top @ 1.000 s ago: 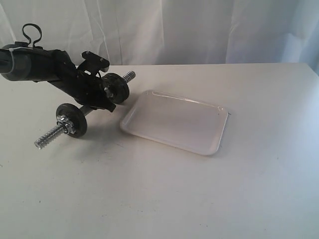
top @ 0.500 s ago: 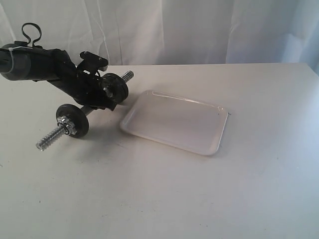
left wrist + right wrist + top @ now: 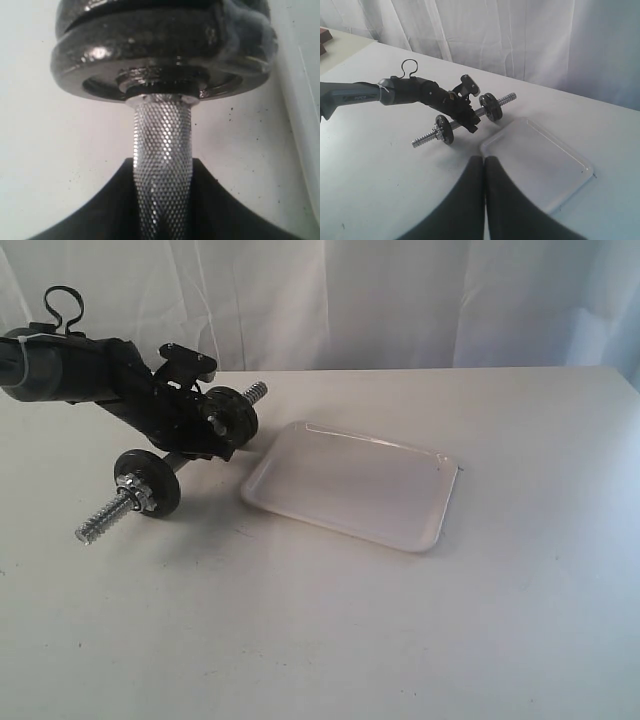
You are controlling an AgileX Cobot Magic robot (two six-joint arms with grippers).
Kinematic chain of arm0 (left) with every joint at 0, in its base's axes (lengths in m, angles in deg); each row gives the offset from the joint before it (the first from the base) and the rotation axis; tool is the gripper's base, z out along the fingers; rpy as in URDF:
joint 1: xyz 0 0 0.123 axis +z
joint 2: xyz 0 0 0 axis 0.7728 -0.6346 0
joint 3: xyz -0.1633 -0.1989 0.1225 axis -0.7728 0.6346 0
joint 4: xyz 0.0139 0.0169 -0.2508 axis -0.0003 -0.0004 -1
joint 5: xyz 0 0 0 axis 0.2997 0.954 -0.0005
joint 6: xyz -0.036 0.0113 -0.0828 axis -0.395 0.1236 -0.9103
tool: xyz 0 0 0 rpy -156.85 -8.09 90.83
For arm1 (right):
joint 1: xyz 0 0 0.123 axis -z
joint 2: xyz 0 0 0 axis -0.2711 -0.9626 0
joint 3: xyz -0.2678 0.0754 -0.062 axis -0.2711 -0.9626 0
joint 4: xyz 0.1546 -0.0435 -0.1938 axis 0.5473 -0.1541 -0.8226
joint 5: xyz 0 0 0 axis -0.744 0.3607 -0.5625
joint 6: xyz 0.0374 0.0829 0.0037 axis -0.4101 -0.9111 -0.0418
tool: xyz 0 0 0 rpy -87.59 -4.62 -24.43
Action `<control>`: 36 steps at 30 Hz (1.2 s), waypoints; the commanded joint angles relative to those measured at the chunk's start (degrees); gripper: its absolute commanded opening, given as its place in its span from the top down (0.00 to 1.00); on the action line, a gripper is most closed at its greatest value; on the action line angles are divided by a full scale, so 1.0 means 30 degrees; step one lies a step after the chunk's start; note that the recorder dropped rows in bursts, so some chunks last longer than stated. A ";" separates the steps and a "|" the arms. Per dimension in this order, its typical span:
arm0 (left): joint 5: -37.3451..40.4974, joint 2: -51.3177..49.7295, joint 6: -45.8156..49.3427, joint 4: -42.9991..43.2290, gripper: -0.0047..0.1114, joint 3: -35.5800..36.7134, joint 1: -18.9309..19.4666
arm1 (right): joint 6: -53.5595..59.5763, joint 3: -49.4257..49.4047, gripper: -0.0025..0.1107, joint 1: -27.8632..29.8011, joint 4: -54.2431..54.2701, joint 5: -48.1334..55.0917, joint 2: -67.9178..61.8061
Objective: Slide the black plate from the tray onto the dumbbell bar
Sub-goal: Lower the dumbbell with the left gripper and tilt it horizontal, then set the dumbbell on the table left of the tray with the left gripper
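Note:
My left gripper (image 3: pixel 192 443) is shut on the knurled middle of the chrome dumbbell bar (image 3: pixel 105 518), which slants from near left to far right. In the left wrist view its dark fingers (image 3: pixel 100 210) flank the bar (image 3: pixel 162 150). A black plate (image 3: pixel 232 415) sits on the bar's end closest to the tray, seen close up from the left wrist (image 3: pixel 160 50). Another black disc (image 3: pixel 148 483) with a chrome nut sits toward the near threaded end. The white tray (image 3: pixel 350 485) lies right of the bar, its floor bare. My right gripper (image 3: pixel 484 159) is shut and holds nothing, hanging high above the table.
The white table (image 3: pixel 400 630) carries everything, with a white curtain (image 3: pixel 400 300) behind it. The left arm (image 3: pixel 405 92) reaches in from the left side. A brown object (image 3: pixel 323 36) sits at the far edge in the right wrist view.
The left gripper has shifted the bar slightly: its near threaded end and near disc moved a little to the right. The tray has not moved, and both grippers stay shut.

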 commanded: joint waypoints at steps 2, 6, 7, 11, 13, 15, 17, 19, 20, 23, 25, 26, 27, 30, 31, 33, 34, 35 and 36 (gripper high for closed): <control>-0.3021 0.1237 -0.0267 -0.0765 0.96 -0.0763 0.0054 | -0.0077 -0.0084 0.98 0.0088 -0.0119 -0.0084 0.0092; -0.3021 0.1237 -0.0500 -0.0765 0.96 -0.0763 0.0054 | -0.0077 -0.0084 0.98 0.0088 -0.0119 -0.0084 0.0092; -0.2983 0.1237 -0.0576 -0.0765 0.96 -0.0763 0.0054 | -0.0077 -0.0084 0.98 0.0088 -0.0119 -0.0084 0.0092; -0.2810 0.1237 -0.0627 -0.0803 0.96 -0.0763 0.0054 | -0.0077 -0.0084 0.98 0.0088 -0.0119 -0.0084 0.0092; -0.2571 0.1237 -0.0627 -0.0838 0.96 -0.0763 0.0054 | -0.0077 -0.0084 0.98 0.0088 -0.0119 -0.0084 0.0092; -0.2433 0.1237 -0.0627 -0.0838 0.96 -0.0763 0.0054 | -0.0077 -0.0084 0.98 0.0088 -0.0119 -0.0084 0.0092; -0.2264 0.1237 -0.0627 -0.0838 0.94 -0.0763 0.0054 | -0.0077 -0.0084 0.98 0.0088 -0.0119 -0.0084 0.0092; -0.2131 0.1237 -0.0627 -0.0838 0.88 -0.0763 0.0054 | -0.0077 -0.0084 0.98 0.0088 -0.0119 -0.0084 0.0092; -0.2079 0.1237 -0.0627 -0.0838 0.84 -0.0763 0.0054 | -0.0077 -0.0084 0.98 0.0088 -0.0119 -0.0084 0.0092; -0.1891 0.1237 -0.0627 -0.0838 0.72 -0.0763 0.0054 | -0.0077 -0.0084 0.98 0.0088 -0.0119 -0.0084 0.0092; -0.1714 0.1237 -0.0627 -0.0838 0.66 -0.0763 0.0054 | -0.0077 -0.0084 0.98 0.0088 -0.0119 -0.0084 0.0092; -0.1626 0.1237 -0.0627 -0.0838 0.64 -0.0763 0.0054 | -0.0077 -0.0084 0.98 0.0088 -0.0119 -0.0084 0.0092; -0.1587 0.1237 -0.0627 -0.0838 0.63 -0.0763 0.0054 | -0.0077 -0.0084 0.98 0.0088 -0.0119 -0.0084 0.0092; -0.1474 0.1237 -0.0627 -0.0838 0.62 -0.0763 0.0054 | -0.0077 -0.0084 0.98 0.0088 -0.0119 -0.0084 0.0092; -0.1474 0.1237 -0.0627 -0.0838 0.62 -0.0763 0.0054 | -0.0077 -0.0084 0.98 0.0088 -0.0119 -0.0084 0.0092; -0.1336 0.1237 -0.0627 -0.0838 0.62 -0.0763 0.0054 | -0.0077 -0.0084 0.98 0.0088 -0.0119 -0.0084 0.0092; -0.1243 0.1237 -0.0627 -0.0838 0.62 -0.0763 0.0054 | -0.0077 -0.0084 0.98 0.0088 -0.0119 -0.0084 0.0092; -0.1163 0.1237 -0.0627 -0.0838 0.62 -0.0763 0.0054 | -0.0077 -0.0084 0.98 0.0088 -0.0119 -0.0084 0.0092; -0.1113 0.1237 -0.0627 -0.0838 0.62 -0.0763 0.0054 | -0.0077 -0.0084 0.98 0.0088 -0.0119 -0.0084 0.0092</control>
